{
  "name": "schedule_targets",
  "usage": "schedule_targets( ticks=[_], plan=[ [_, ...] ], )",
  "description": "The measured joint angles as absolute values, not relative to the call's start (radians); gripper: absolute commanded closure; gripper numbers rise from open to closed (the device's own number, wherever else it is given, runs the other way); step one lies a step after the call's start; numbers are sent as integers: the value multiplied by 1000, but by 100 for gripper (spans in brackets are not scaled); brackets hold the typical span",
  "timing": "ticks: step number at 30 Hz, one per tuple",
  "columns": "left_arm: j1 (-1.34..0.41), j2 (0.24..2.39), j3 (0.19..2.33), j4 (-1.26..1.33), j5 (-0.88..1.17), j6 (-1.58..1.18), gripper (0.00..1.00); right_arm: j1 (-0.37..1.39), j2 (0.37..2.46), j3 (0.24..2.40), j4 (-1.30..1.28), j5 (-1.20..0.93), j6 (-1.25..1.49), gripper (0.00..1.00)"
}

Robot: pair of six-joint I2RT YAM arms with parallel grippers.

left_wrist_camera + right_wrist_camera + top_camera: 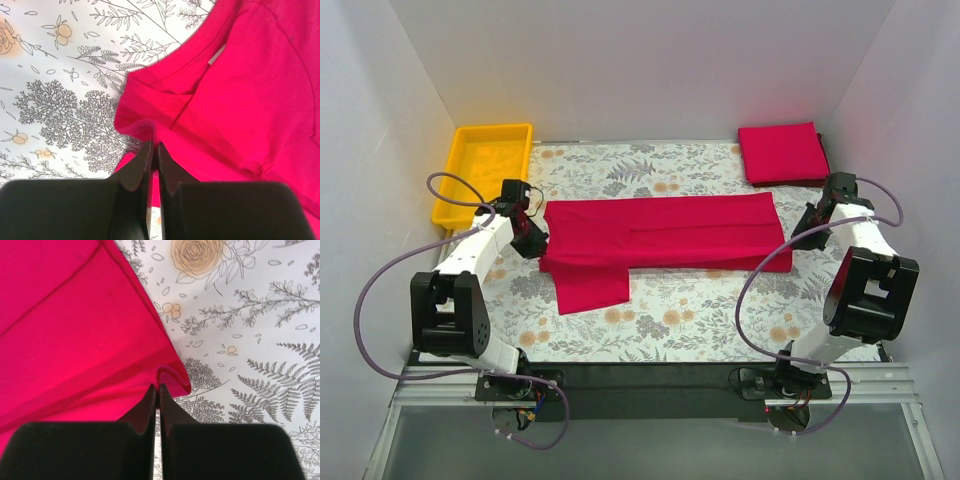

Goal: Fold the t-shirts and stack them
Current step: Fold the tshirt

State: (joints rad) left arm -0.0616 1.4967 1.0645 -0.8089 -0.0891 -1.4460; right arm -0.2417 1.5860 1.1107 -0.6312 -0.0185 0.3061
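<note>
The tabletop (720,310) has open room along the bottom of the frame and at the top middle, but the long red shirt (660,235) fills the middle, the yellow tray (490,165) blocks the upper left, and the folded shirt (782,153) blocks the upper right.

Bright, even overhead light washes the white walls (650,60), leaving only faint, soft shadows. In the wrist views the t-shirt (250,100) glows saturated red; the left gripper (155,145) and right gripper (157,387) read as featureless black.

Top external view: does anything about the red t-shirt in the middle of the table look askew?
Yes. The crimson-red cloth t-shirt is folded into a long strip, but one sleeve sticks out toward the arms at its left end, which breaks the neat shape.
</note>
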Motion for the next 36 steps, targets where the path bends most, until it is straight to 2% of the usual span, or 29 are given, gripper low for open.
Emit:
schedule_targets(
  ticks=[15,36],
  plan=[
    [-41,1562,1071,-778,-89,-1431,100,-192,1736,1282,-630,-34,272,99],
    [-41,1585,1056,-751,-90,-1428,100,-166,1863,1378,-628,5,254,99]
  ],
)
